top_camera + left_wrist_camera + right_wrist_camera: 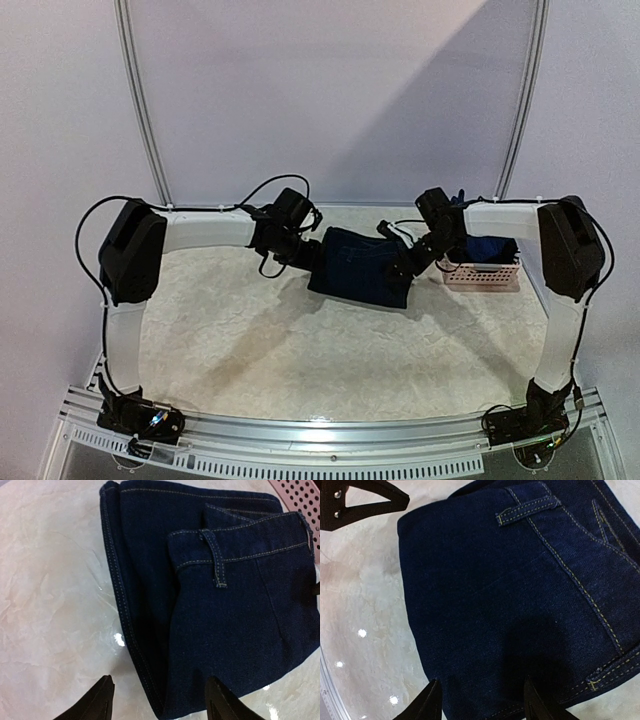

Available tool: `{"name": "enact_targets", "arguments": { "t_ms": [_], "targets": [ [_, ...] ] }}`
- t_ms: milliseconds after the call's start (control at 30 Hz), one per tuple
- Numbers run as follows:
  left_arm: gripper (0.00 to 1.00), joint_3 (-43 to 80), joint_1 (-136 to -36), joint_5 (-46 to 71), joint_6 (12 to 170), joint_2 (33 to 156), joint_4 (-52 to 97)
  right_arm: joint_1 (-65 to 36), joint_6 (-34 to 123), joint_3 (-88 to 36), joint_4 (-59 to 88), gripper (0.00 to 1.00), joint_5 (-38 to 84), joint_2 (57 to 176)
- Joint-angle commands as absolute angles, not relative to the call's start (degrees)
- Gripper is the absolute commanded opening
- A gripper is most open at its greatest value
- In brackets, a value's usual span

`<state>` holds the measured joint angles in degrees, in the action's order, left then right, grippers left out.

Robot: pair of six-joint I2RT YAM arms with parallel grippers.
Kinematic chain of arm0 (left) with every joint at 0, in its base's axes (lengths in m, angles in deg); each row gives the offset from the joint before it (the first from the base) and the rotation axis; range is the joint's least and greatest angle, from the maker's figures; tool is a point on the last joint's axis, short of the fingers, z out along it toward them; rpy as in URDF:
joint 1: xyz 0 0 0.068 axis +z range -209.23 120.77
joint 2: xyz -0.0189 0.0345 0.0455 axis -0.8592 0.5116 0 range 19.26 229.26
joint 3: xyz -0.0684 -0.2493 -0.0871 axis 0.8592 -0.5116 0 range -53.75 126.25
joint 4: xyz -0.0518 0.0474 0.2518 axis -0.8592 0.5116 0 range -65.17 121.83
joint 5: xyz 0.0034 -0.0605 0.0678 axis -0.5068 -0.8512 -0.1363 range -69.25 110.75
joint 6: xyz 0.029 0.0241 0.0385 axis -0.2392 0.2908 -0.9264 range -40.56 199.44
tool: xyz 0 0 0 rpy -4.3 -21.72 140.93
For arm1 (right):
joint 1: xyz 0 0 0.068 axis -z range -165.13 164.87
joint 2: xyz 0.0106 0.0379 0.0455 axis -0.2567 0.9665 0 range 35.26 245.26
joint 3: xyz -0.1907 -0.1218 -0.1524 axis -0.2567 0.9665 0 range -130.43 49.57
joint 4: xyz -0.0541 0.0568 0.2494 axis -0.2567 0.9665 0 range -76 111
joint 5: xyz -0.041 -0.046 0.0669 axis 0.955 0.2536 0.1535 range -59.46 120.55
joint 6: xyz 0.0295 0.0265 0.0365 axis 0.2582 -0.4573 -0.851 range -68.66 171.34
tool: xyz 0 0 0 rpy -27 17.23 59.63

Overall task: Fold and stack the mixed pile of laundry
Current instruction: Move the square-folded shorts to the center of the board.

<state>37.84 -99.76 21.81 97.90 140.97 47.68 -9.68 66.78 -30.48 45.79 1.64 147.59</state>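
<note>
Right now the folded dark navy denim piece point(360, 265) lies flat on the pale, crinkled bench point(300, 340), towards its far side and about midway across, with one hand at each end of it. The left hand point(300, 252) is at the denim's left edge; in its own wrist view point(160, 690) the two black fingers stand wide apart, with the stitched side seam of the denim point(225, 605) running down between them and nothing pinched. The right hand point(405, 265) sits over the opposite end; from its wrist point(482, 692) the fingers are likewise spread wide, just over the cloth point(520, 590), and I cannot tell whether the tips touch the fabric. A belt loop point(216, 560) and the waistband lie on the upper layer of the fold. Just beyond the right hand stands a small pink perforated basket point(480, 275), close beside the denim's right edge point(300, 495), with some blue cloth point(490, 248) inside it. Both arms reach out from the near corners, rise, and bend inward at the elbows, so their white forearms point at each other across the far part of the bench, wrists tipped down towards the denim.
</note>
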Motion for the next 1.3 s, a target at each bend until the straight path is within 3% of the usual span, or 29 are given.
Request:
{"name": "enact_targets", "arguments": {
  "t_ms": [0,133,300,400,600,900,933,1000,1067,1267],
  "targets": [
    [0.62,38.7,-99.9,13.2,99.6,144.4,46.5,-10.4,67.7,-31.7,49.0,0.55,3.3,151.0],
    [0.52,38.8,-99.9,11.0,100.0,146.0,46.1,-10.4,67.8,-31.4,48.4,0.55,3.3,151.7],
    [0.13,36.3,-100.2,11.1,101.9,144.3,47.2,-10.4,68.1,-31.2,49.0,0.54,2.9,151.6],
    [0.00,29.1,-101.9,12.4,104.1,138.0,44.7,-10.4,68.9,-31.0,51.7,0.54,1.2,149.7],
    [0.00,11.5,-110.2,16.9,109.0,123.3,41.7,-12.0,71.3,-22.8,55.7,0.54,-2.6,137.5],
    [0.00,-9.4,-125.3,25.8,126.9,110.8,37.4,-12.2,72.0,-14.2,61.5,0.56,-5.0,119.6],
    [0.05,-10.6,-127.0,26.8,129.3,109.6,37.7,-12.2,72.3,-14.1,62.1,0.57,-4.8,118.6],
    [0.26,-10.8,-130.2,30.7,131.5,107.1,41.3,-12.3,72.9,-14.8,63.0,0.57,-4.8,118.8],
    [0.40,-9.1,-131.8,35.3,131.5,103.8,45.3,-12.4,73.4,-16.1,63.1,0.58,-5.0,121.0],
    [0.55,-6.9,-130.8,47.7,131.4,95.5,48.9,-15.0,72.7,-23.0,59.6,0.60,-4.1,131.4]
  ]
}}
